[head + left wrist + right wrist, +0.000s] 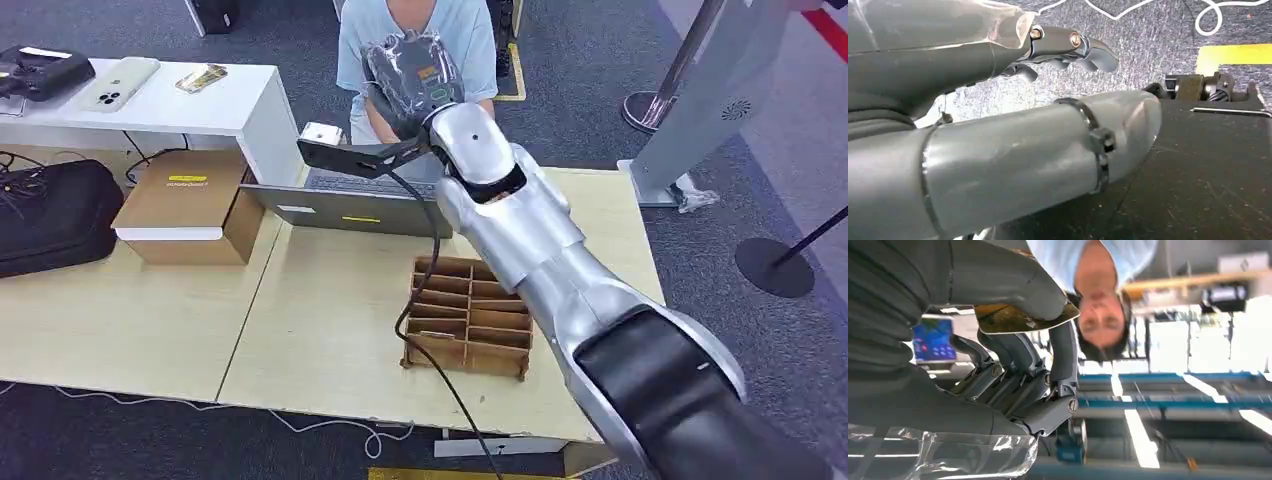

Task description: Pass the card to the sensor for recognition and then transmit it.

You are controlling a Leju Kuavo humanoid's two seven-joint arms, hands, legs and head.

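My right hand [408, 78] is raised beyond the far edge of the table, in front of a person in a light blue shirt [470, 35]. In the right wrist view the thumb and the dark fingers [1063, 355] pinch a thin brownish card [1023, 319], and the person [1073, 255] is right behind it. A small orange patch shows at the hand in the head view. My left hand [1068, 47] hangs low over the grey carpet, fingers loosely stretched, holding nothing. An open grey laptop stands on the table below the right wrist.
A wooden slotted rack [468, 318] stands on the light wood table [330, 330] under my right forearm. A cardboard box [190, 205] and a black bag [55, 215] sit at the left. A white desk [200, 105] holds a phone. A grey kiosk post [700, 100] and stanchion base [772, 265] stand at the right.
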